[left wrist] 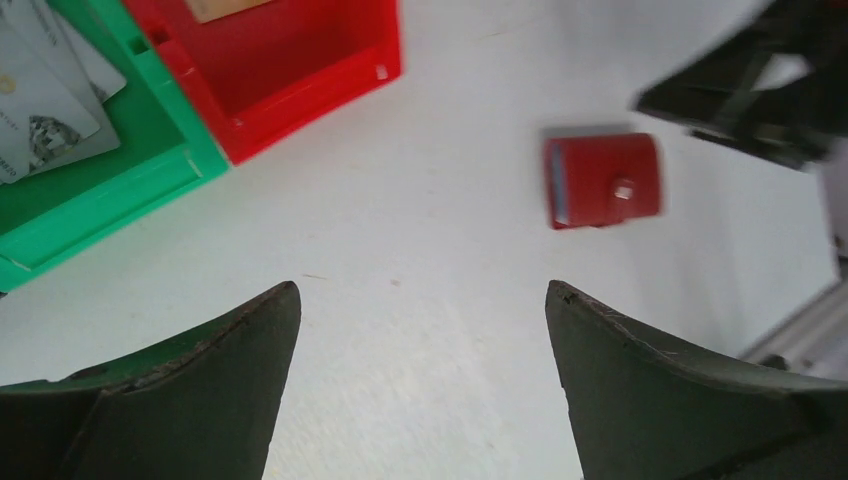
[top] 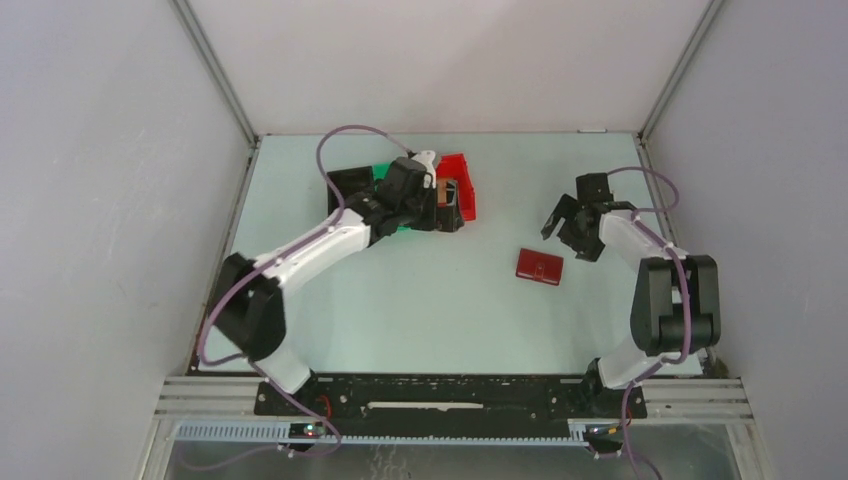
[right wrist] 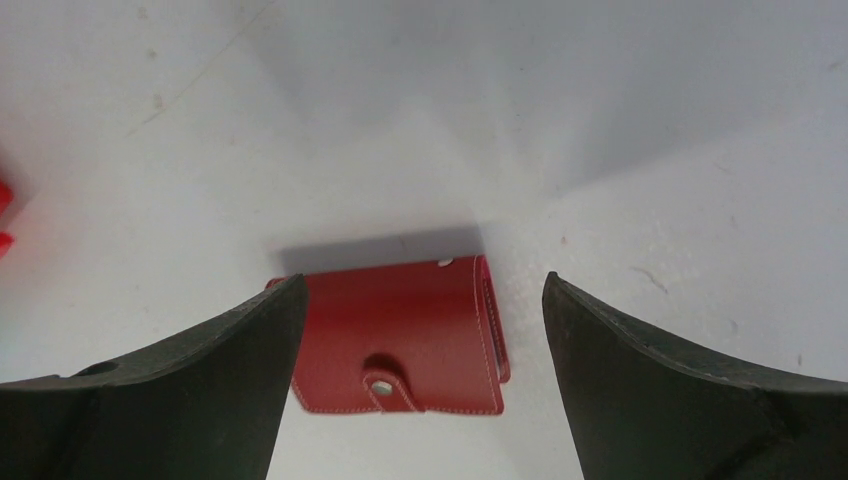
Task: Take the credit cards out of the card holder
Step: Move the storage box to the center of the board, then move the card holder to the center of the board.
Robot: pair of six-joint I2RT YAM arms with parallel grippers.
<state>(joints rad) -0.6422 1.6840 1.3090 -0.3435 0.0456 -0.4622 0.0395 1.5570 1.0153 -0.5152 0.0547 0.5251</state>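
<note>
Right gripper [right wrist: 422,283] and left gripper [left wrist: 422,290] both spread wide, empty.
The closed card holder [right wrist: 400,340] lies flat on the table [top: 450,300] just ahead of the right gripper, untouched.

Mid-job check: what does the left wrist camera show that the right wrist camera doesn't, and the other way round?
Left wrist only: the green bin holding pale cards, and the red bin beside it. Right wrist only: the stitching on the card holder, close up and framed by the open right gripper. Both: the card holder lying flat on the white table, closed, strap tab snapped.
</note>
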